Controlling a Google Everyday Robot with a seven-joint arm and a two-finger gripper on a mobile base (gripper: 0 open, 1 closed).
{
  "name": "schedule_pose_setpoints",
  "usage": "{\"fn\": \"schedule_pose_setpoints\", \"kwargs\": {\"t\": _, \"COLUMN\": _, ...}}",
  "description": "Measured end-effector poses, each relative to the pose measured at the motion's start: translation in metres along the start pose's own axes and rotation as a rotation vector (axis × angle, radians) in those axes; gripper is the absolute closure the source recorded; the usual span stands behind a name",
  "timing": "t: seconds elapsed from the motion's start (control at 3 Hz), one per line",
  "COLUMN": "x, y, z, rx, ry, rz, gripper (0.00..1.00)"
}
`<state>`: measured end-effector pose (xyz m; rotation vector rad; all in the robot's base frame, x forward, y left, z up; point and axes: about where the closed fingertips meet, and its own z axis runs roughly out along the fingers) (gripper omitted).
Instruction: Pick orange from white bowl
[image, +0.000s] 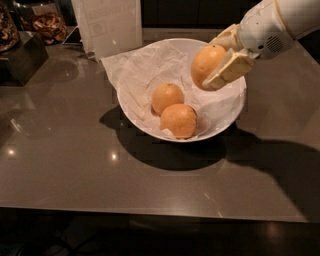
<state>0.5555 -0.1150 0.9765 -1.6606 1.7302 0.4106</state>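
The white bowl (222, 125) sits in the middle of the dark counter, lined with crumpled white paper (142, 70). My gripper (212, 64) comes in from the upper right and is shut on the orange (206, 61), holding it above the right side of the bowl, clear of the lining. Two other oranges stay in the bowl: a paler one (167, 97) at the centre and a larger one (178, 120) at the front.
A white upright card (112, 25) stands behind the bowl. A dark box (22, 57) and jars of snacks (42, 22) stand at the back left. The counter's front edge (150, 212) runs along the bottom.
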Motion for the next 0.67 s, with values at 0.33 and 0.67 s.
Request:
{"fn": "schedule_pose_setpoints", "kwargs": {"t": 0.33, "x": -0.013, "y": 0.008, "z": -0.027, "rx": 0.081, "ry": -0.070, "rz": -0.026, "gripper": 1.00}}
{"fn": "schedule_pose_setpoints", "kwargs": {"t": 0.67, "x": -0.013, "y": 0.019, "z": -0.045, "rx": 0.143, "ry": -0.138, "rz": -0.027, "gripper": 1.00}}
